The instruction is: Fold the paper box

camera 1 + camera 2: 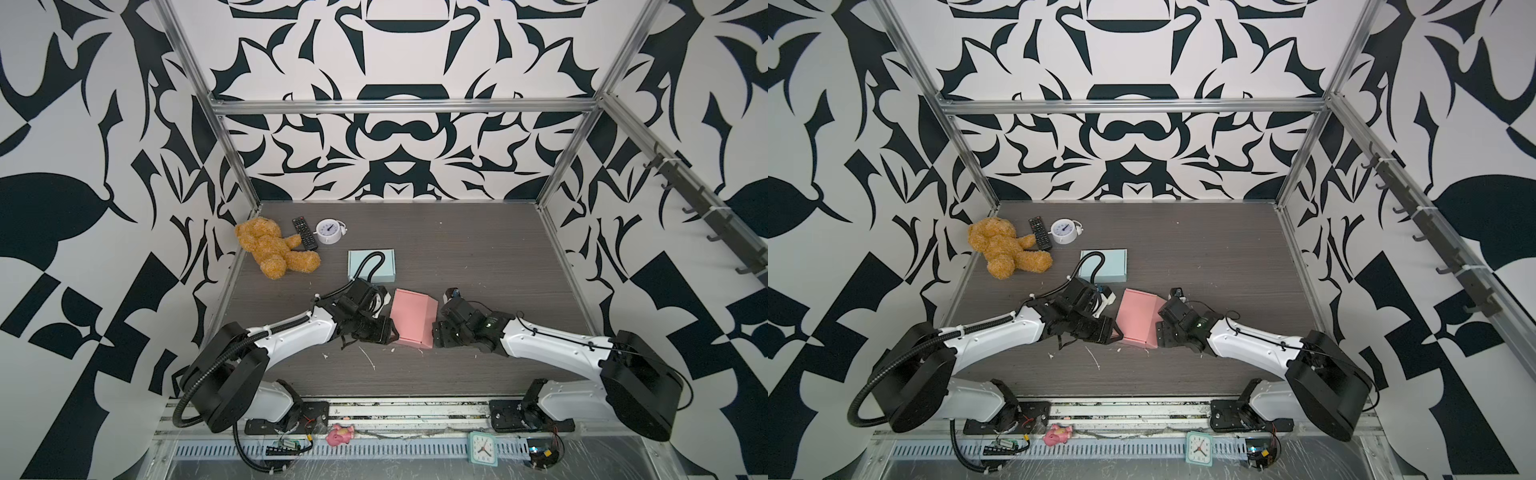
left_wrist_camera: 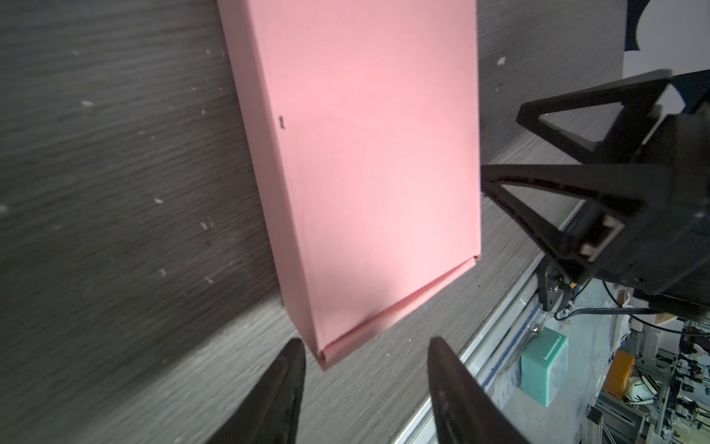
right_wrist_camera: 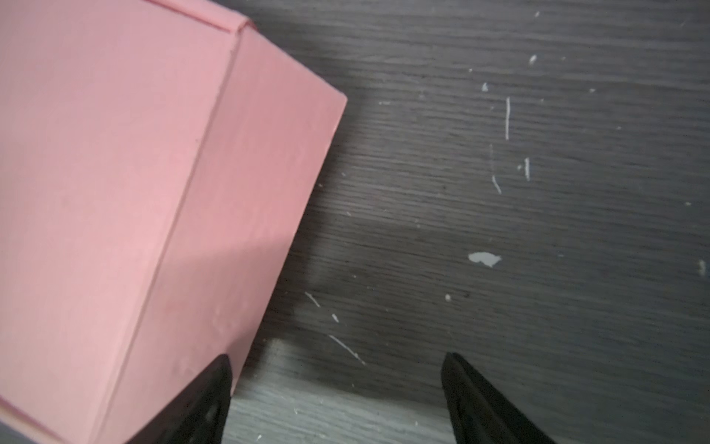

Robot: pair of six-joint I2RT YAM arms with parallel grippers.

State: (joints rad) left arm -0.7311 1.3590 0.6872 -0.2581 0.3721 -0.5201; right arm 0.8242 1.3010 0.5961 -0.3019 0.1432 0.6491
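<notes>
- Between both arms, a pink cardboard box (image 1: 413, 318) lies closed, apparently folded.
- Left gripper (image 2: 365, 342): spread, empty, at its corner.
- Right gripper (image 3: 337, 356): spread, one finger beside its wall, probably steadying.

Both top views look down from high over the near edge, spanning the table (image 1: 478, 257). Each wrist camera faces the pink box (image 2: 365, 173) closely; all views share it.

Dark wood-grain table (image 1: 478, 257), pink box (image 1: 411, 318), blue box (image 1: 389, 266), teddy bear (image 1: 270, 247), remote (image 1: 304, 232), clock (image 1: 328, 231)
</notes>
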